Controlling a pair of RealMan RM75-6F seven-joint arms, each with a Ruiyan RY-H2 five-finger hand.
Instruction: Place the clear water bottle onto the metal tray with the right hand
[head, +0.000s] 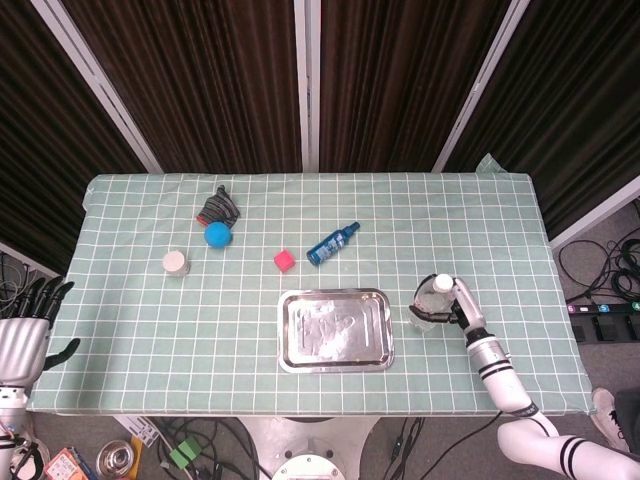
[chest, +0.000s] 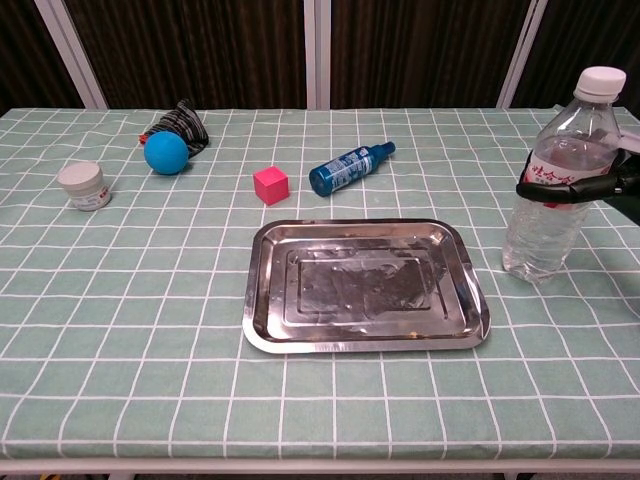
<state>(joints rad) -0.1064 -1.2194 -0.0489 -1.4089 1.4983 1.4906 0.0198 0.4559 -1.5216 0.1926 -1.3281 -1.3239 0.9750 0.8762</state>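
The clear water bottle (head: 436, 287) (chest: 543, 238) with a white cap and red label stands upright on the checked cloth, just right of the metal tray (head: 335, 330) (chest: 365, 285). My right hand (head: 460, 303) (chest: 588, 187) comes in from the right and holds the bottle, its dark fingers (chest: 548, 189) wrapped around the label. The tray has nothing on it. My left hand (head: 27, 335) hangs off the table's left edge with its fingers spread, holding nothing; only the head view shows it.
Behind the tray lie a blue spray bottle (head: 332, 243) (chest: 350, 165) and a pink cube (head: 284, 261) (chest: 271, 185). Further left are a blue ball (head: 218, 235) (chest: 166, 152), a dark striped bundle (head: 219, 207) (chest: 180, 120) and a white jar (head: 176, 263) (chest: 84, 185).
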